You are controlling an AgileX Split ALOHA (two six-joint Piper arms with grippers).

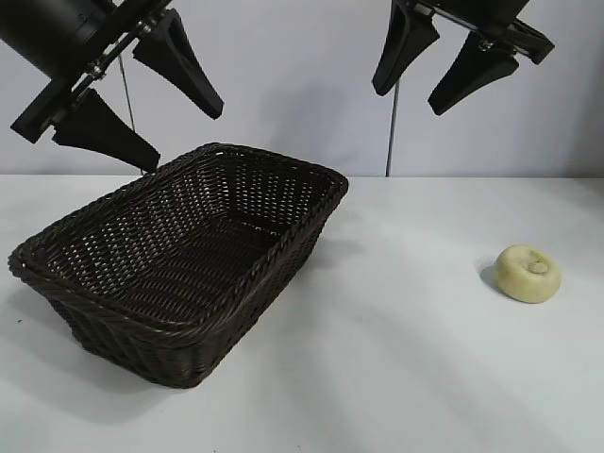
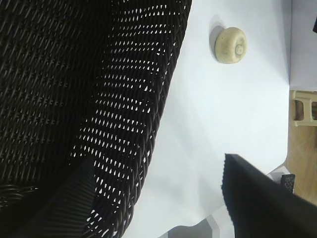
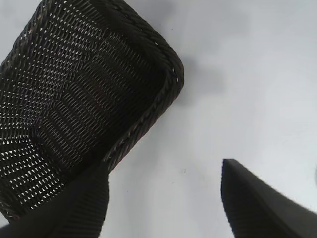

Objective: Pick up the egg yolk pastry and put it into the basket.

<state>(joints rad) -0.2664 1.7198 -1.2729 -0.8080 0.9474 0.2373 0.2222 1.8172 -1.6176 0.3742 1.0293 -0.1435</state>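
The pastry [image 1: 528, 273] lies on the white table [image 1: 406, 359], well apart from the basket [image 1: 179, 260] and off beside its right-hand long side as the exterior camera sees it. It sits dome up, the dimpled button on top facing upward, slightly off centre. Nothing touches it. The left wrist camera also shows it [image 2: 230, 45] alone on the table, clear of the basket's braided rim [image 2: 163, 114].

The basket rests flat on the table, set at an angle, one corner toward the exterior camera. Its interior appears bare, though the far inner wall is dark and hard to read.

The right gripper [image 1: 442, 64] hangs high above the table, beyond the basket's right-hand end and well above the pastry, not directly over it. Its two fingers are spread apart and hold nothing; the right wrist camera shows the same gap [image 3: 163, 198], with the basket corner [image 3: 148, 89] beneath.

The left gripper [image 1: 151, 94] hangs above the basket's far left side, clear of the rim. Its fingers are likewise spread, with nothing between them [image 2: 158, 203]
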